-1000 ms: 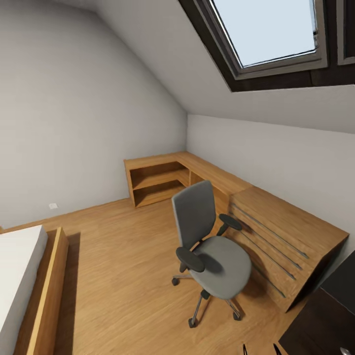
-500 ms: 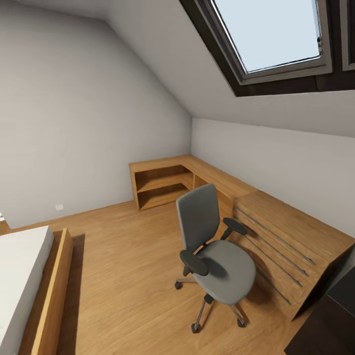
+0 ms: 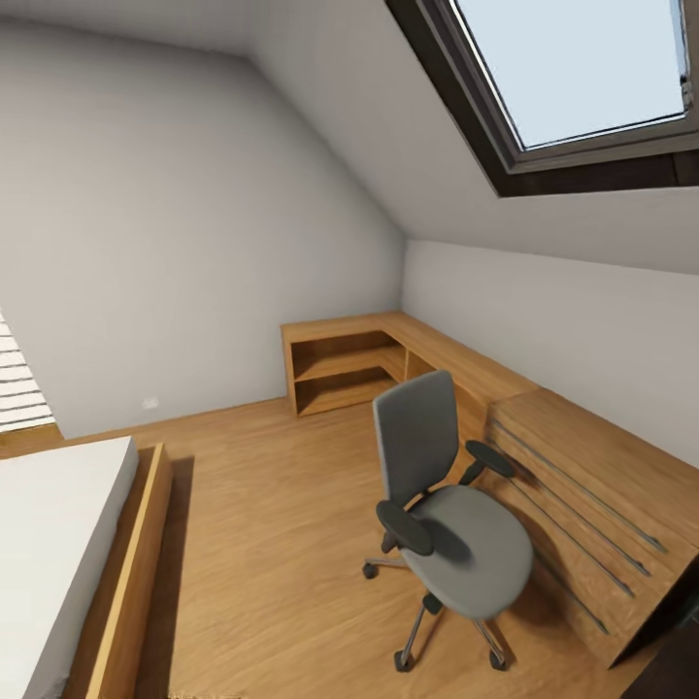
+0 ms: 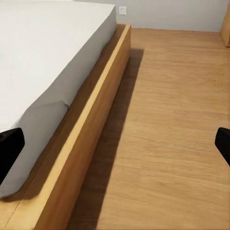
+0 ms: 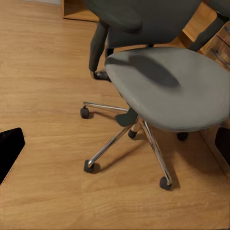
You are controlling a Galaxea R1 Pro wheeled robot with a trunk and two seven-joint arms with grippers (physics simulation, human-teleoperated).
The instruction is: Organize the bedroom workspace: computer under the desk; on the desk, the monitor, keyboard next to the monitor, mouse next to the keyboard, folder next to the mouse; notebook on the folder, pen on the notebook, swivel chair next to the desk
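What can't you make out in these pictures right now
- Swivel chair: right wrist view cuts off the backrest top; its seat hides part of the chrome base.
- Chest of drawers: head view's right edge cuts off its near end.
- Bed: cut off by the frame edges in left wrist and head views.
- Left gripper and right gripper: just dark fingertips at the frame edges.
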